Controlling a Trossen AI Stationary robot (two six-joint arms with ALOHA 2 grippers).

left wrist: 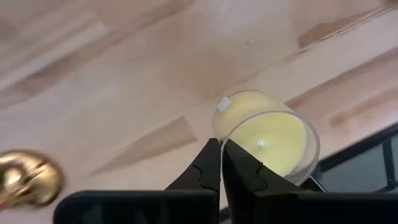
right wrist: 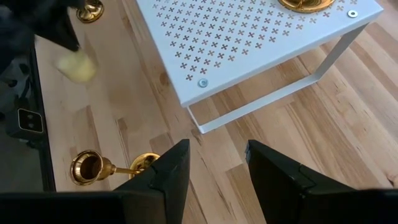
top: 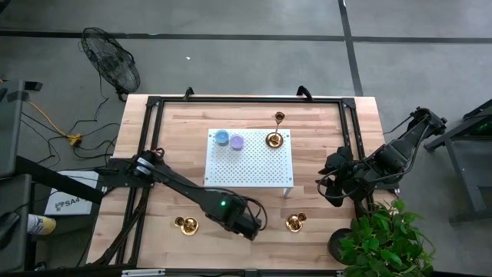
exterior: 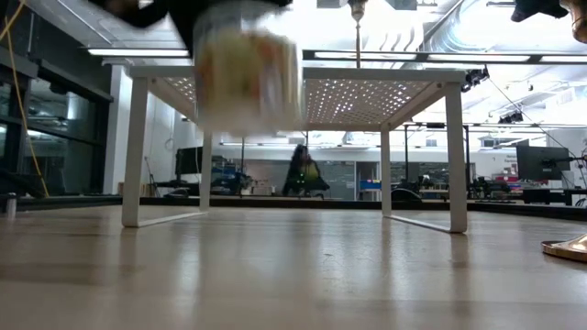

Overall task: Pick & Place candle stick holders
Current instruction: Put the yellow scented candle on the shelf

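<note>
A yellow candle [left wrist: 268, 134] in a glass jar is pinched by its rim in the left pincer [left wrist: 221, 163] above the wooden surface [top: 323, 146]. One candle stick holder [top: 186, 225] stands just beside it; the right pincer [right wrist: 214, 171] waits partly open.

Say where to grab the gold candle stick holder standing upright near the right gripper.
Grip the candle stick holder by its thin stem, probably from the side, fingers across it. It stands upright on the table; cup and flared base are wider and rounded. The right gripper hangs open nearby.
</note>
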